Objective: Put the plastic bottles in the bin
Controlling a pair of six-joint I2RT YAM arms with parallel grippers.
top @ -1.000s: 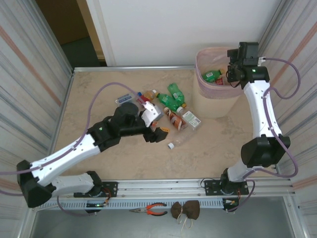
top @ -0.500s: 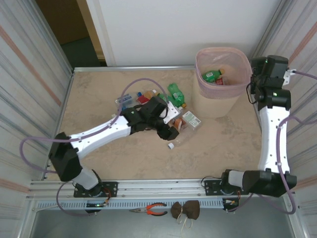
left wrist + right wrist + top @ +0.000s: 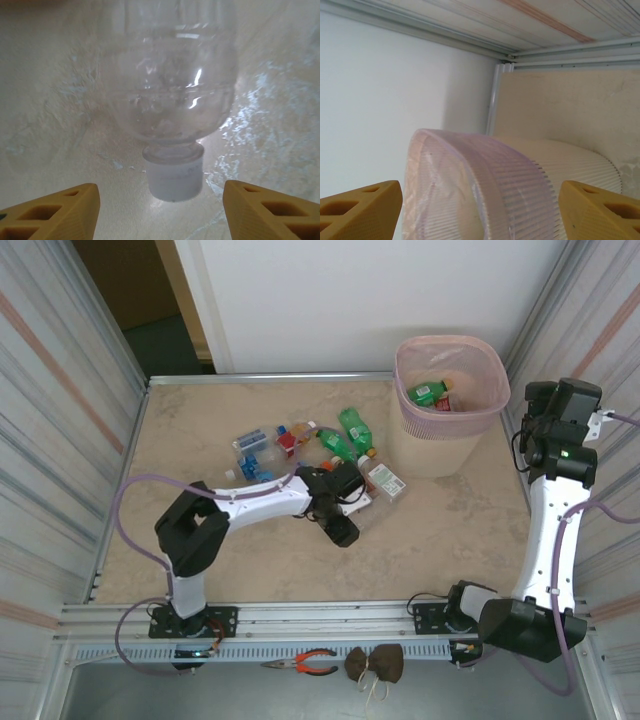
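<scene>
Pickup: left gripper (image 3: 160,200), jaws wide, straddles white cap (image 3: 172,175) of clear bottle (image 3: 170,85), lower centre; it must close next. Right gripper (image 3: 480,200) gapes empty beside bin (image 3: 520,190).

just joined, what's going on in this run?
Two arms are clearing plastic bottles into the pink bin. The left gripper is down at the pile, jaws open either side of the white cap of a clear bottle, not touching it yet. The right gripper is open and empty beside the bin, which already holds a green bottle. Several bottles lie on the table.
</scene>
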